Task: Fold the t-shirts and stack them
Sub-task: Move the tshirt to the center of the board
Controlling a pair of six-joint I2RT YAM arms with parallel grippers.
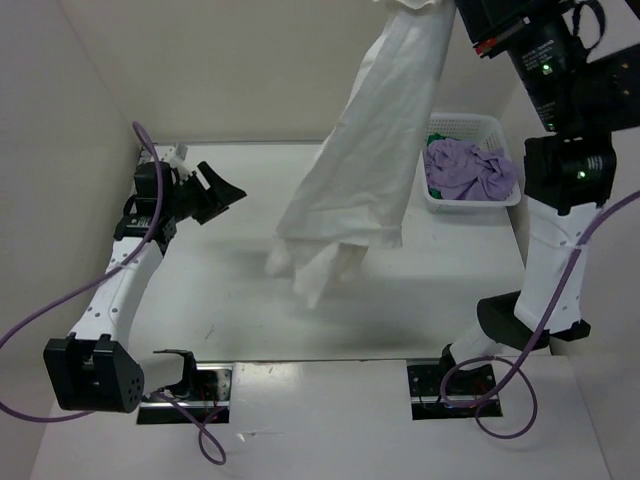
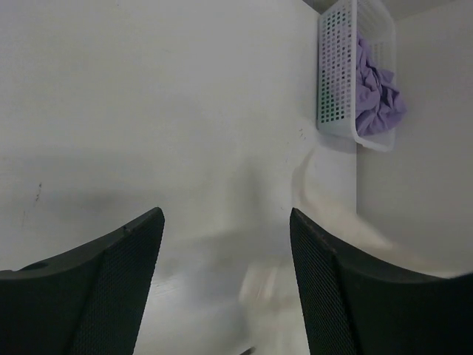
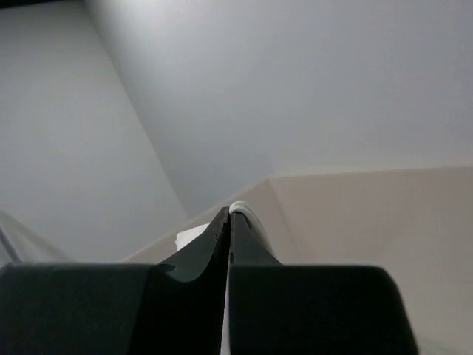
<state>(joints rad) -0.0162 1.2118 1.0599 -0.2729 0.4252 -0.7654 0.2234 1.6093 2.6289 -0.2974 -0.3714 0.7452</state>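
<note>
White shirt (image 1: 360, 150) hangs from top centre to mid-frame, clamped in the right gripper (image 3: 230, 212). Left gripper (image 1: 213, 190), at left, jaws apart. Lilac shirt (image 1: 465, 165) and green shirt (image 1: 452, 127) fill the basket (image 1: 500, 196), upper right.

1. A white matte table (image 1: 230, 300) spreads beneath and ahead of the left gripper (image 1: 215, 190), carrying soft grey shadows.
2. A plain pale back wall (image 1: 250, 70) rises beyond the gripper; a side wall (image 1: 60, 150) stands close on its left.
3. The light is even and diffuse.
</note>
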